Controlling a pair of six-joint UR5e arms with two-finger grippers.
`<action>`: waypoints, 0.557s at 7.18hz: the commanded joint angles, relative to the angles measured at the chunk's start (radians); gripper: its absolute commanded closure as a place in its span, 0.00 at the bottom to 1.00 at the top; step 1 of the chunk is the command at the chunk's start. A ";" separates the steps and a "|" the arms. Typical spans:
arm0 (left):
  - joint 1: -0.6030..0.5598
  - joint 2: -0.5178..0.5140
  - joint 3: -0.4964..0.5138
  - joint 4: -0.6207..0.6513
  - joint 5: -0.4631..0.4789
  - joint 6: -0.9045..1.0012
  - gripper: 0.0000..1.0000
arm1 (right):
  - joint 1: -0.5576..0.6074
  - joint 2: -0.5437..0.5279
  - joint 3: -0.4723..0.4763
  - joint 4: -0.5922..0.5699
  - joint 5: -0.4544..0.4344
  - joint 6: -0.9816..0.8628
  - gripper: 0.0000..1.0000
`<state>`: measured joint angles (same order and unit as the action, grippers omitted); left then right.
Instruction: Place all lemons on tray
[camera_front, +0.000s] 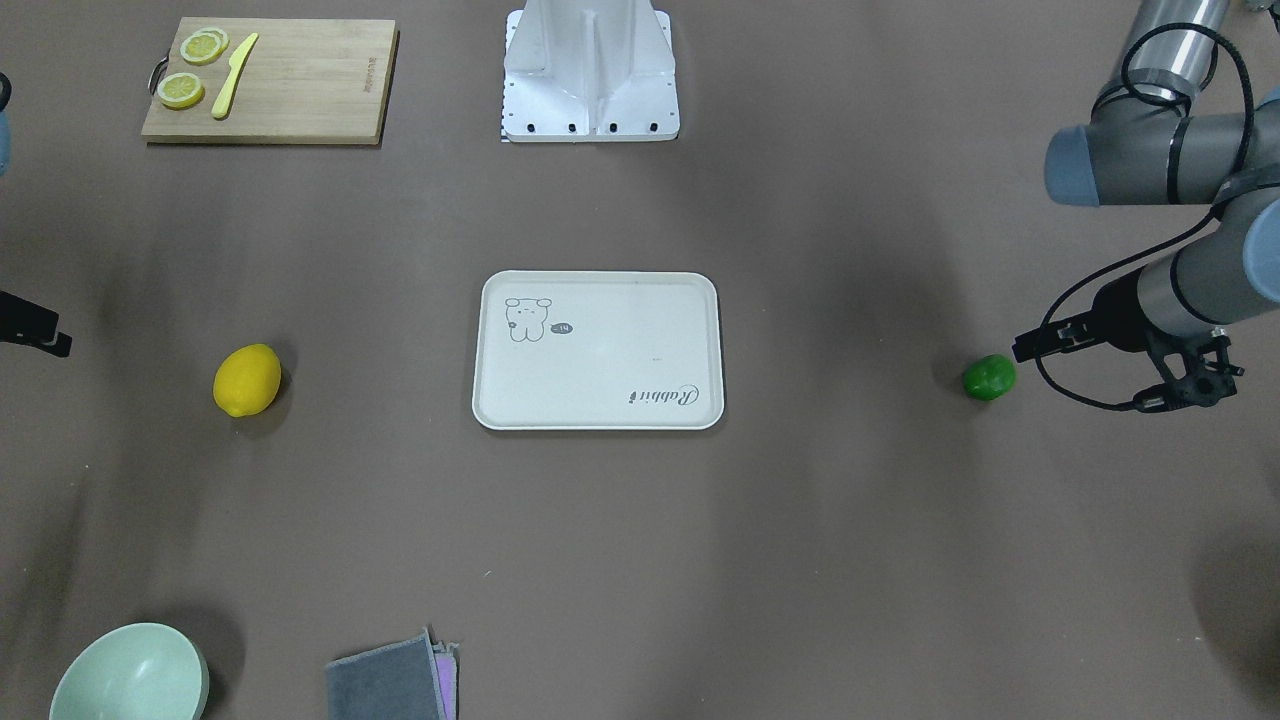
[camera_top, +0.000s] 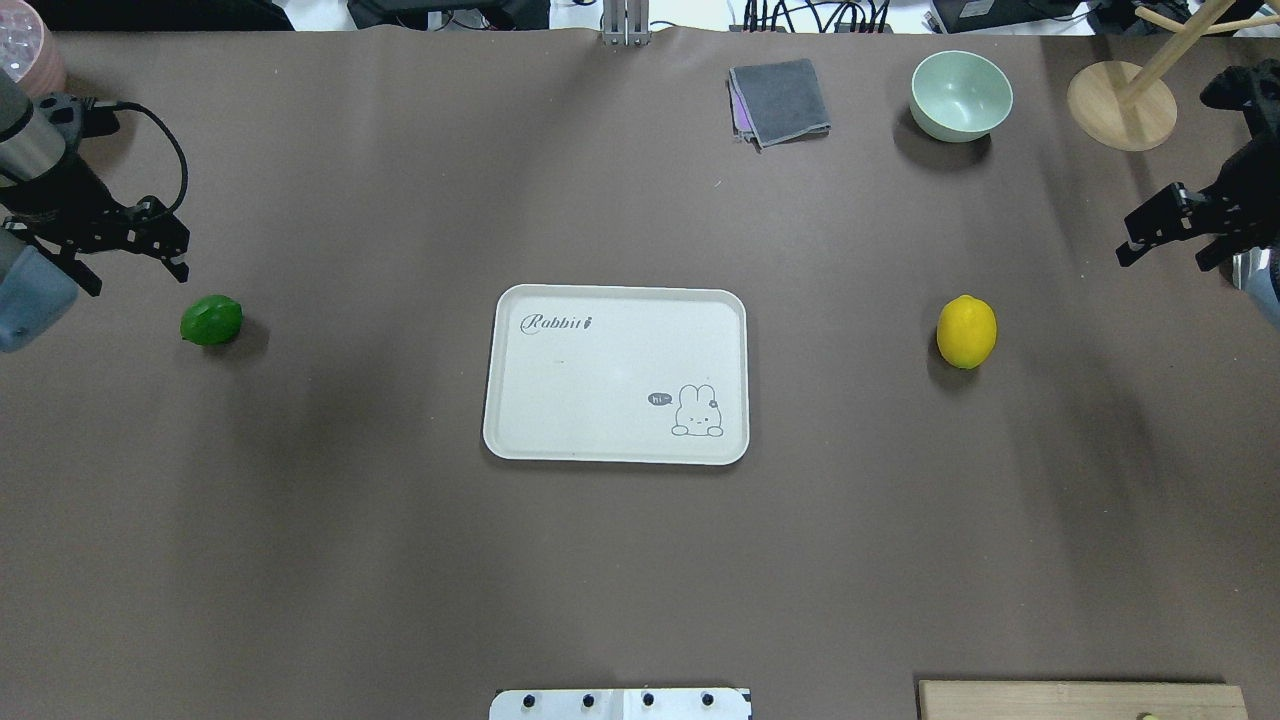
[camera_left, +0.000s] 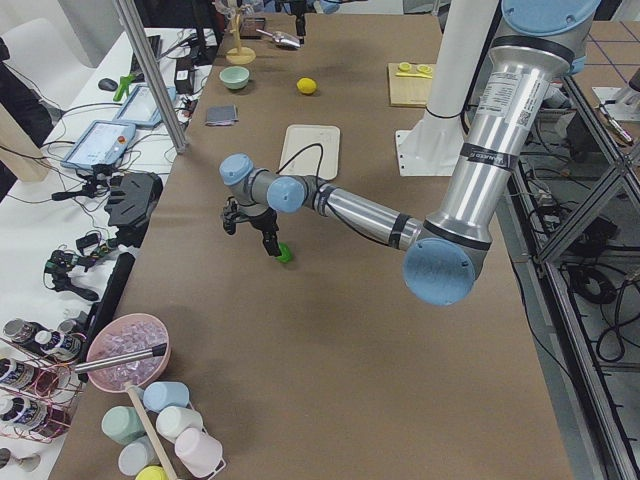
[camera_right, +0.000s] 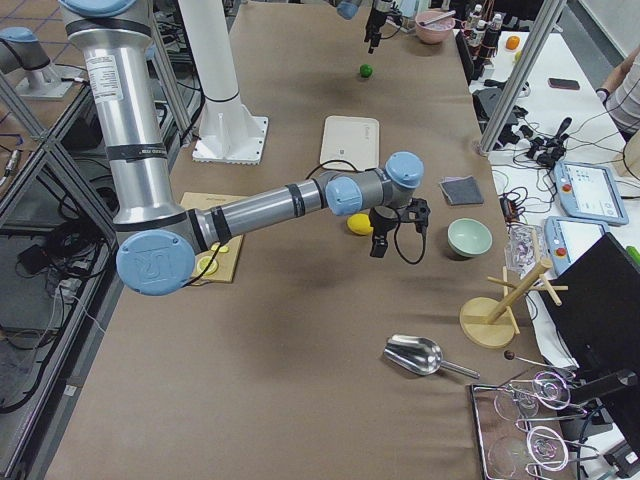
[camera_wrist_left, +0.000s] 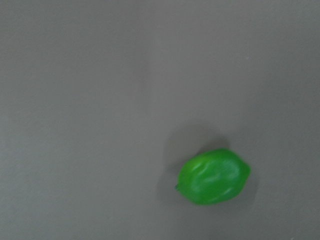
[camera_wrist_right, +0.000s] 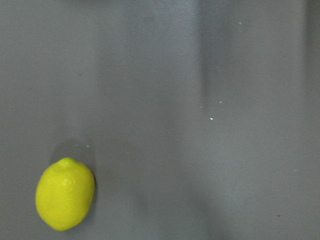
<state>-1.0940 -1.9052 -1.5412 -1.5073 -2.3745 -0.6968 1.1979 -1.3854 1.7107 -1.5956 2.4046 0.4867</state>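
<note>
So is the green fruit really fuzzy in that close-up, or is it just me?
Left wrist view: yes, the green lemon is soft-edged; whether focus or motion, I cannot tell. Overhead view: it looks sharp, soft shadow beside it. Right wrist view: the yellow lemon is crisper.

Overhead/front cams share tray (camera_top: 600, 370)
</note>
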 joint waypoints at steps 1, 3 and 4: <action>0.015 -0.067 0.117 -0.074 0.011 -0.010 0.03 | -0.078 0.064 -0.009 0.017 -0.010 0.120 0.00; 0.049 -0.054 0.139 -0.167 0.046 -0.056 0.03 | -0.125 0.075 -0.078 0.159 -0.013 0.160 0.00; 0.055 -0.032 0.144 -0.209 0.044 -0.075 0.03 | -0.155 0.080 -0.107 0.234 -0.015 0.214 0.00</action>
<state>-1.0493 -1.9542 -1.4081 -1.6653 -2.3349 -0.7462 1.0758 -1.3130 1.6417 -1.4491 2.3917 0.6465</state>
